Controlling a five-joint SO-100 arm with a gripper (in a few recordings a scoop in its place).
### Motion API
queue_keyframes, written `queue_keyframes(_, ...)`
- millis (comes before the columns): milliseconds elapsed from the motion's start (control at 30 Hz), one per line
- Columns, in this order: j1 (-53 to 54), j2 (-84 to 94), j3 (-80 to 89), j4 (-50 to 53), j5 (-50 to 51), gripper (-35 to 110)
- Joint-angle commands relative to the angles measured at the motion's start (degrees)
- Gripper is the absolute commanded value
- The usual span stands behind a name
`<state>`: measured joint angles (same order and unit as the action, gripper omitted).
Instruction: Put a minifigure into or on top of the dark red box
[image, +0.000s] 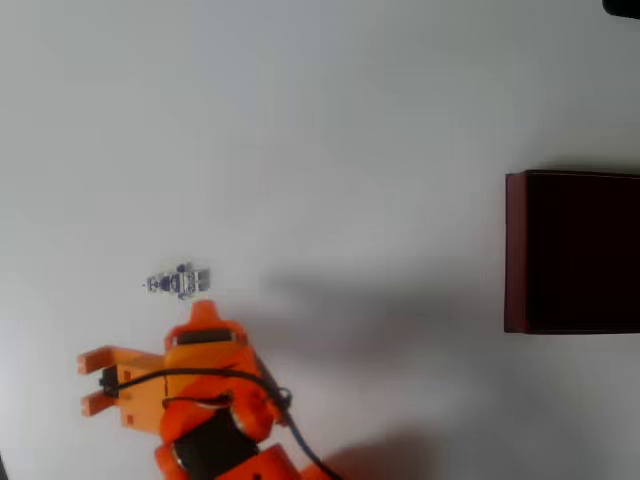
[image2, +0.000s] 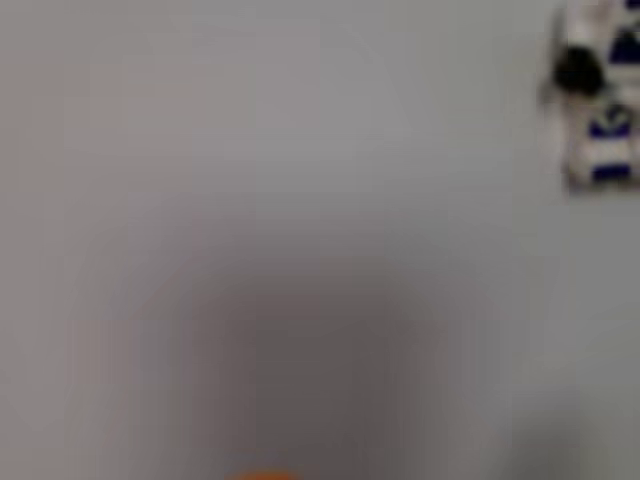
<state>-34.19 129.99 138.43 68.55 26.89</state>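
The minifigure (image: 178, 281) lies flat on the white worktop (image: 330, 120), over on the left side in the overhead view. It is tiny, white and light grey with dark blue marks. It lies sideways, long way across the picture. I see it again in the wrist view (image2: 598, 100), at the top right edge. There it is very blurry, with blue marks and one round black spot, and part of it is cut off by the edge.

My orange arm (image: 200, 400) is at the bottom left in the overhead view. A black cable (image: 290, 425) runs over it. One orange tip (image: 205, 312) of the arm points up toward the minifigure and stops just below it. I cannot tell if it touches. The wrist camera's mount sticks out to the left of the arm, with two orange prongs and a gap between them. The pincer is part open and holds nothing. The toy is apart from it.

The dark red box (image: 515, 250) sits at the right edge in the overhead view, well apart from the minifigure and the arm. Its inside is very dark. Part of it runs out of the picture.

A soft grey shadow (image: 360, 310) lies on the worktop between the arm and the box.
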Motion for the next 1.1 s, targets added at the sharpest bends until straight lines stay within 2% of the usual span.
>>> queue_keyframes(0, 0.7, -1.0, -3.8, 0.1, 0.5, 25)
queue_keyframes(600, 0.6, -15.9, -11.3, -3.1, 4.6, 25)
queue_keyframes(1067, -0.1, -27.2, -19.0, -2.8, 3.7, 24)
